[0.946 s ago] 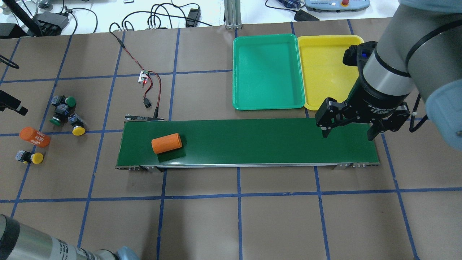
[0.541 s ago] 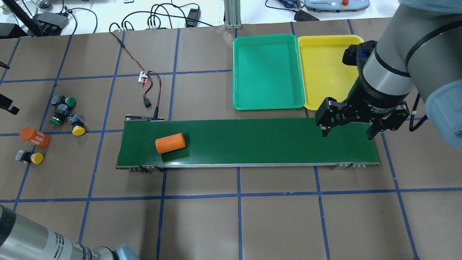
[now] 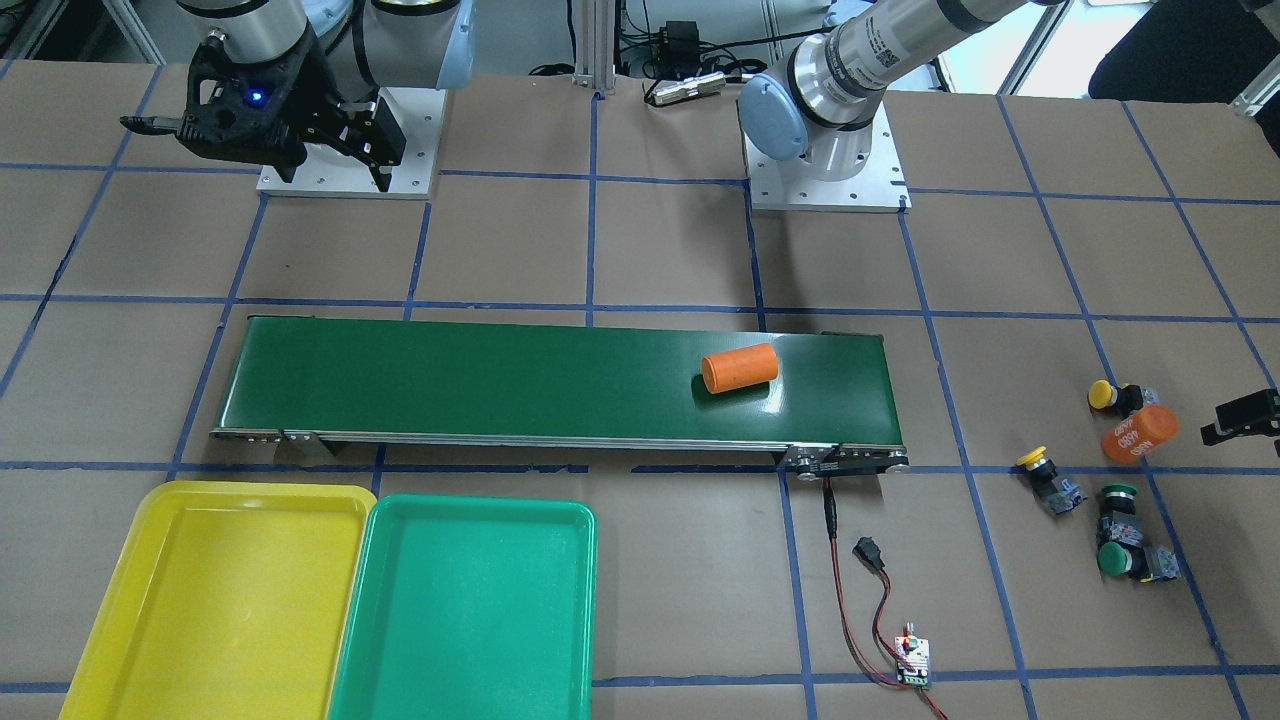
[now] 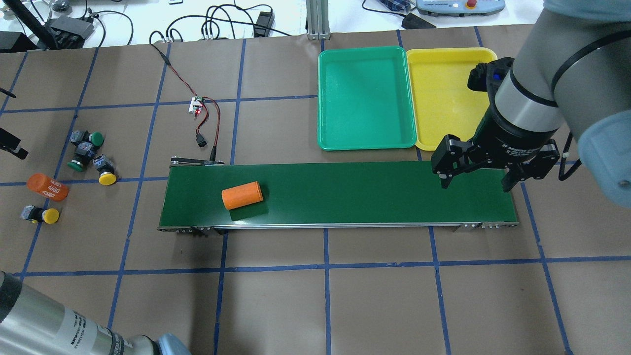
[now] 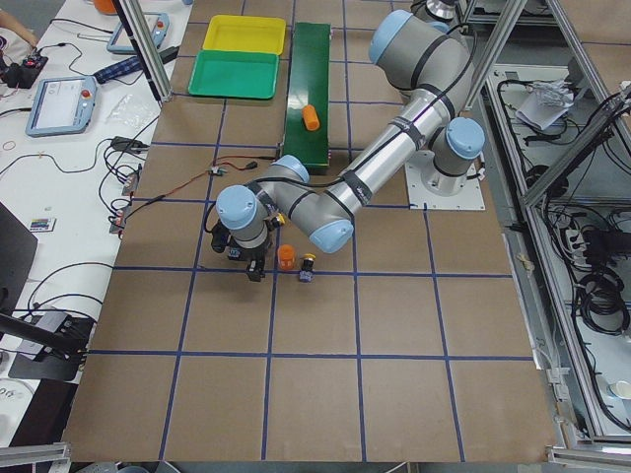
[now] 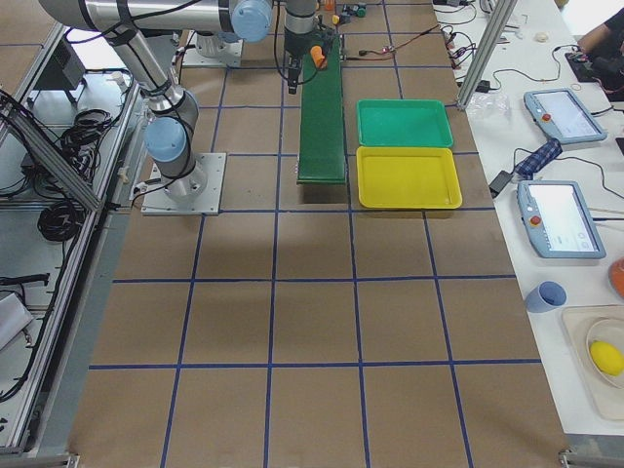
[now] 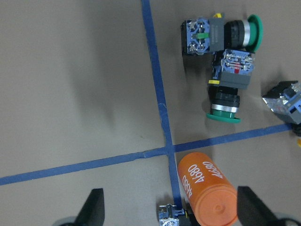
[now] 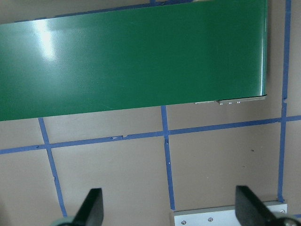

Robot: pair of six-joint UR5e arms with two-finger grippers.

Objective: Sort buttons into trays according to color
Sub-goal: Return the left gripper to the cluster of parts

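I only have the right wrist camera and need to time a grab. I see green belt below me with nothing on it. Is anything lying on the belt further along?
Observer: Yes. One orange cylinder lies on the conveyor belt, near the end away from the right gripper.
Operator: Any buttons on it?
Observer: None. The two green buttons and two yellow buttons are on the table past that end, near the left gripper.
Operator: Anything in the trays?
Observer: No, the green tray and the yellow tray hold nothing.
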